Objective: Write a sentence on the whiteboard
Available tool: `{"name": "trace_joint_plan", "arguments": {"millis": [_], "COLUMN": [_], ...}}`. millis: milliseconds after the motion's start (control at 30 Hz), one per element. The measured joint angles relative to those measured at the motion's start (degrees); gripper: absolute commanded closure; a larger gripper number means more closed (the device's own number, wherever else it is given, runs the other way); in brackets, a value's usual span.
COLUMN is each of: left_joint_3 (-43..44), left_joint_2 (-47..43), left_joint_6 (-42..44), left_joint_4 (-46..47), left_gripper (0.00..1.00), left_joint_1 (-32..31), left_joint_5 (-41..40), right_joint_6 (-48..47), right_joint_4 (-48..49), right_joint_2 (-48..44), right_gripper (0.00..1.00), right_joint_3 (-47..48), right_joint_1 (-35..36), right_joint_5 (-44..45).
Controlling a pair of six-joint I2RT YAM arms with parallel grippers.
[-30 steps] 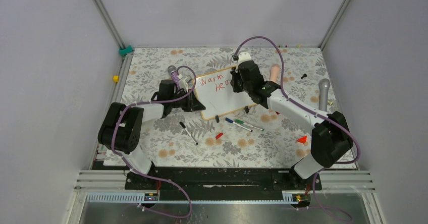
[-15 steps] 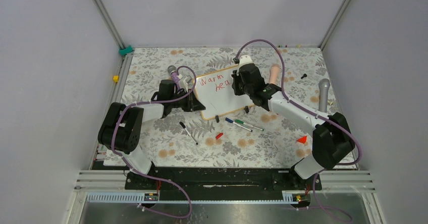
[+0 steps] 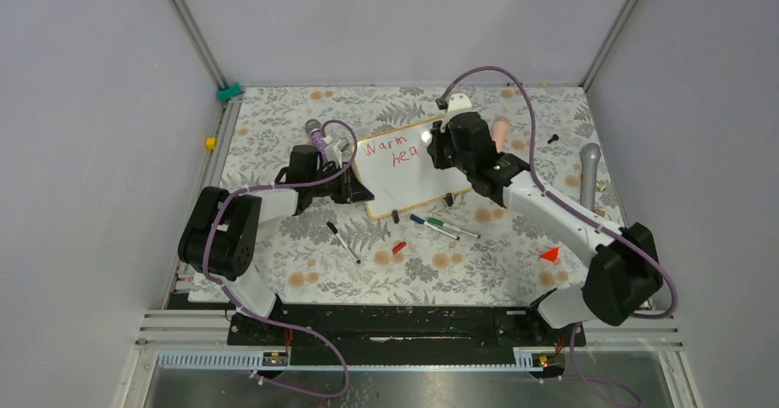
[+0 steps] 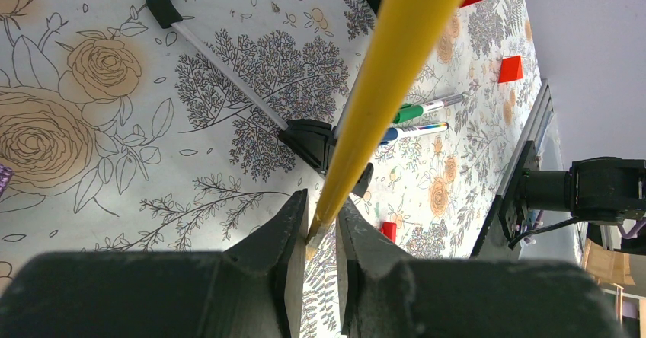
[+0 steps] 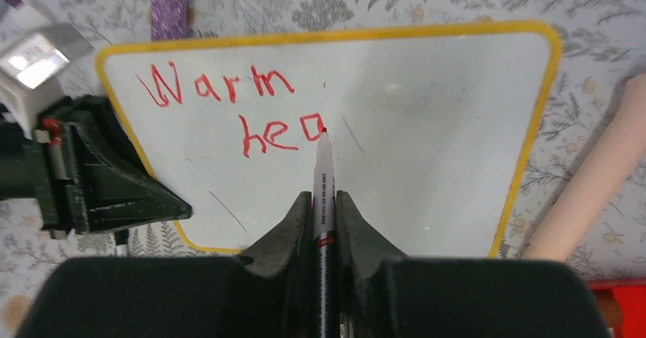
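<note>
The table [image 3: 478,275] is covered with a floral-print cloth. The whiteboard [image 3: 404,176] stands on it at far centre, on black clip feet. Near the board's near edge lie a blue marker [image 3: 421,221] and a green marker [image 3: 443,225], side by side, with a black-capped pen [image 3: 344,242] and a red cap [image 3: 399,247] closer in. A grey microphone [image 3: 589,171] and a red piece [image 3: 549,255] lie to the right. A peach cylinder [image 3: 499,133] lies to the right of the board.
</note>
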Motion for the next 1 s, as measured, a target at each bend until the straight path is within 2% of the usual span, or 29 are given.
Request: {"name": "trace_joint_plan", "arguments": {"millis": [133, 300, 800, 1000], "left_joint_3": [0.0, 0.0, 0.0, 0.02], "left_joint_2": [0.0, 0.0, 0.0, 0.0], "left_joint_6": [0.02, 0.02, 0.28, 0.42], "left_joint_4": [0.0, 0.0, 0.0, 0.0], "left_gripper": [1.0, 1.0, 1.0, 1.0], "left_joint_1": [0.0, 0.0, 0.0, 0.0], "left_joint_5": [0.0, 0.0, 0.02, 0.07], "right_joint_6": [0.17, 2.78, 12.72, 15.02], "right_joint_4": [0.28, 1.09, 0.52, 0.57], "right_joint_2": [-5.35, -8.22, -7.89, -0.96], "right_gripper": [1.0, 1.0, 1.0, 1.0], "right_joint_3": [-0.17, -1.44, -4.66, -3.41], "right_joint_1": [-2.21, -9.22, -26.23, -31.34], "right_joint_5": [-0.11, -0.48, -2.89, -3.02]}}
